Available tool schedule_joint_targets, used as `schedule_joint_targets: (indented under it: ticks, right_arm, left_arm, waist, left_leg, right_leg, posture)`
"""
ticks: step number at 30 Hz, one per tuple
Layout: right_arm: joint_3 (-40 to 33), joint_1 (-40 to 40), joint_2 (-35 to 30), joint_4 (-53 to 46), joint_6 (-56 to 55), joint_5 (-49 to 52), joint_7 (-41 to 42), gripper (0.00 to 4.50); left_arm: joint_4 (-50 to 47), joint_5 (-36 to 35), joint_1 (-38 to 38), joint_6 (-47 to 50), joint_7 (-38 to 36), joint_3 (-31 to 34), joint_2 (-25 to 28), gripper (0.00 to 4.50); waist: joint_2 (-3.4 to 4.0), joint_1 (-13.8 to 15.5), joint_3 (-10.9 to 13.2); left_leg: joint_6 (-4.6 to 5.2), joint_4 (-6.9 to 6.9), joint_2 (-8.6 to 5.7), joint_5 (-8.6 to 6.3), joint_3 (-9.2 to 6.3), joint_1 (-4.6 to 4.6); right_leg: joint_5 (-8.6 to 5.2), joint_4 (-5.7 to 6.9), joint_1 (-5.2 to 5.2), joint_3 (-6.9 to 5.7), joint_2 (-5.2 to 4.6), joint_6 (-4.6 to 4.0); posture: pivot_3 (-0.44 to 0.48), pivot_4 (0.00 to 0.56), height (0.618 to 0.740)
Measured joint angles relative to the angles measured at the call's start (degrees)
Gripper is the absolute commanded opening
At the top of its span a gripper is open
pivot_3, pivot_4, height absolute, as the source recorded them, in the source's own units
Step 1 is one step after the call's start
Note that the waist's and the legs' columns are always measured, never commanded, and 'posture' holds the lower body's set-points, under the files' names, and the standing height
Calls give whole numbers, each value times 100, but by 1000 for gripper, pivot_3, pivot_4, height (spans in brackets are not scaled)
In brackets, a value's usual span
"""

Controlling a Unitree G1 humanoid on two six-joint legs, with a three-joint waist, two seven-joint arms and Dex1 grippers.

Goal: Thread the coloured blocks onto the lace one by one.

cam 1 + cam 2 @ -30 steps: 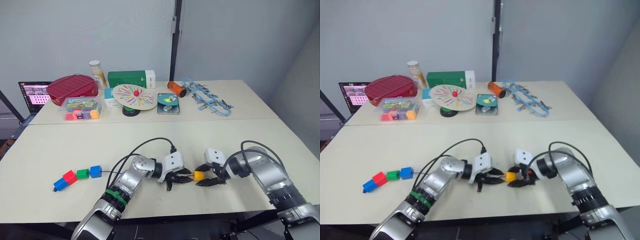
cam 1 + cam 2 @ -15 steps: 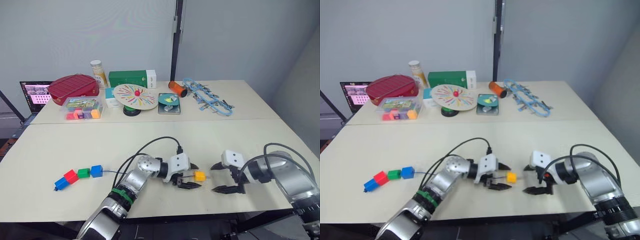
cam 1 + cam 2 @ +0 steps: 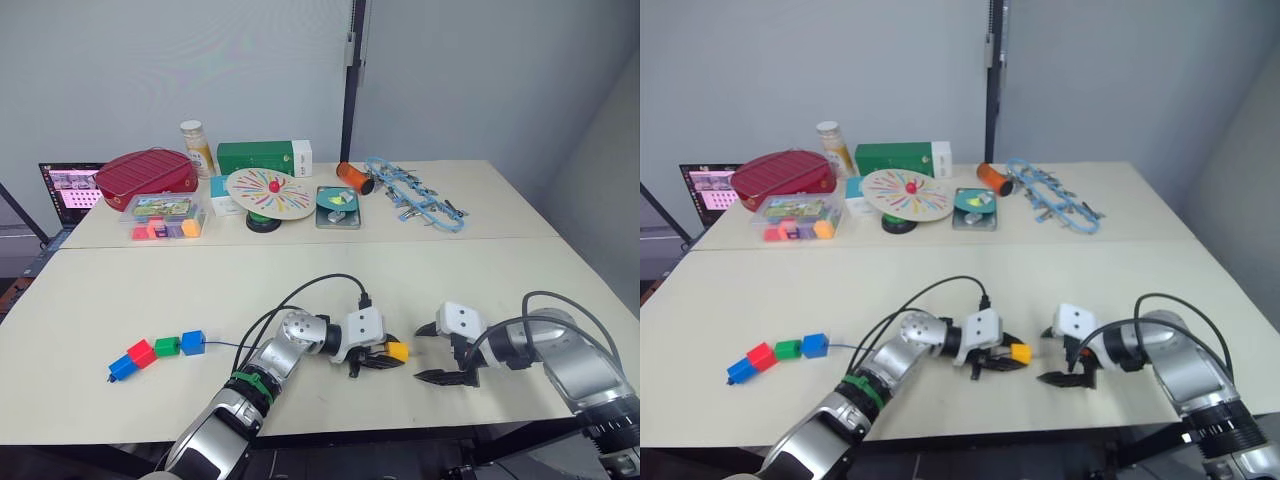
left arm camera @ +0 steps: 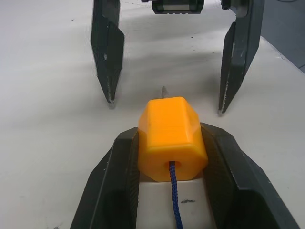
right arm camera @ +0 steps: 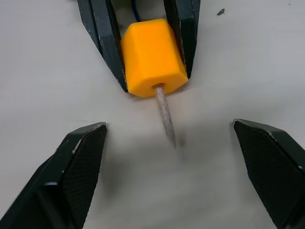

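— Lace (image 4: 175, 200) where?
— Low centre, passing through the orange block (image 4: 171, 139); left gripper (image 3: 375, 358) is clamped on it.
— Right gripper (image 3: 440, 352)?
— Facing it, fingers wide apart. Lace middle is hard to see.

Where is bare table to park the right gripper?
Bare patches: right of the right gripper toward the table edge, and the wide middle strip between the grippers and the far clutter. Crowded: around the orange block in the left gripper, and by the threaded blocks.
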Motion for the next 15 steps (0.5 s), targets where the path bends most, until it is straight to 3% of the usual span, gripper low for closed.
schedule_joint_targets:
  ticks: [10,15]
  right_arm:
    - [107,-163,155,48,248,6,-6,25]
    - [287,-339,177,172,242,1,75,0]
  left_arm:
    - [-33,17,0,31,-12,6,55,1321]
    - [-309,58,106,103,26,20,243,1321]
  waist:
    - [0,-5,0]
    - [0,-20,0]
  left_leg:
    - [0,3,1,0,0,1]
    - [-1,2,4,0,0,1]
  right_leg:
    - [0,1,1,0,1,0]
    - [0,2,-1,1,6,0]
  posture:
    - [0,150,740]
    - [0,150,740]
